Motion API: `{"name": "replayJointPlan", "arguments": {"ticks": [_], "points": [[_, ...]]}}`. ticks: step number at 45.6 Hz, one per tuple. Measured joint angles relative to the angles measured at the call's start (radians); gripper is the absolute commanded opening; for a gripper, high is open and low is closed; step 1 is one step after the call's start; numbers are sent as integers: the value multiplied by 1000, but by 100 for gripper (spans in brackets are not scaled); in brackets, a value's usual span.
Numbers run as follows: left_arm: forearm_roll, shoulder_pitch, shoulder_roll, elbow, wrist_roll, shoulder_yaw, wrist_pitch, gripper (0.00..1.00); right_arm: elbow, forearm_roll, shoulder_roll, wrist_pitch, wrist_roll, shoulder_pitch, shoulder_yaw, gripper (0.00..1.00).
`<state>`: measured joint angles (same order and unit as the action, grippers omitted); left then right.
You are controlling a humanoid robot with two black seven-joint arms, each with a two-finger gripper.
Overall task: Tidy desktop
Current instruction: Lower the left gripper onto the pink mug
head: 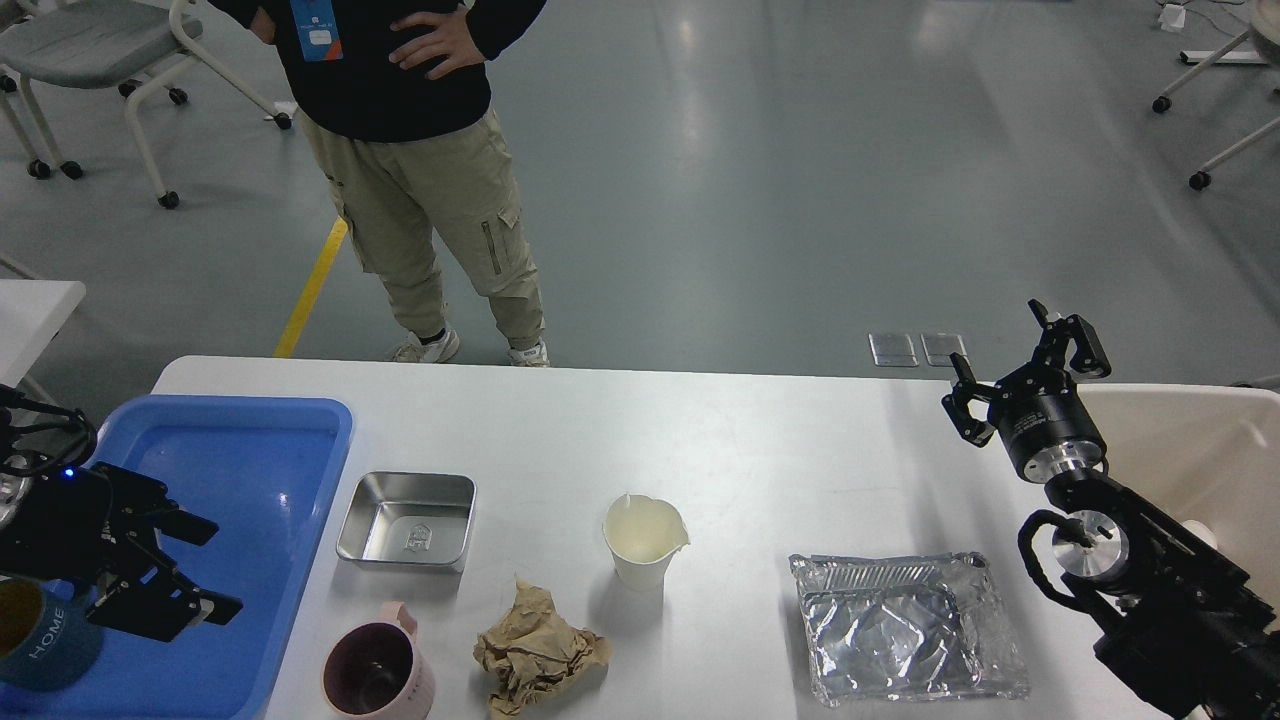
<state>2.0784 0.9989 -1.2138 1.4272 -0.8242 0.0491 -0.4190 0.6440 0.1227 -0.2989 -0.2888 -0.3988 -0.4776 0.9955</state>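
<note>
The white desktop (760, 440) carries a square steel dish (406, 520), a pink mug (378, 672), a crumpled ball of brown paper (537, 650), a white paper cup (645, 540) and a crushed foil tray (905, 625). My left gripper (205, 567) is open and empty over the right part of the blue tray (240, 440), left of the steel dish. My right gripper (1015, 365) is open and empty, raised above the desktop's far right, beside the beige bin (1190, 450).
A dark teal mug marked HOME (40, 640) stands in the blue tray's near left corner, next to my left arm. A person (420, 150) stands just behind the desktop's far edge. Wheeled chairs stand on the grey floor at far left and far right.
</note>
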Motion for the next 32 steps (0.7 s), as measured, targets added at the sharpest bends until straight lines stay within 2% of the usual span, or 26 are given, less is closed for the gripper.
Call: {"name": "replayJointPlan", "arguments": {"ticks": [16,32], "points": [[-2,-6,-62,14,2,-2,2,96,2,0,1,7,1,-4,0,100],[-3,-6,-69,16,2,-5,2,96,2,0,1,8,2,-12,-4,100]]}}
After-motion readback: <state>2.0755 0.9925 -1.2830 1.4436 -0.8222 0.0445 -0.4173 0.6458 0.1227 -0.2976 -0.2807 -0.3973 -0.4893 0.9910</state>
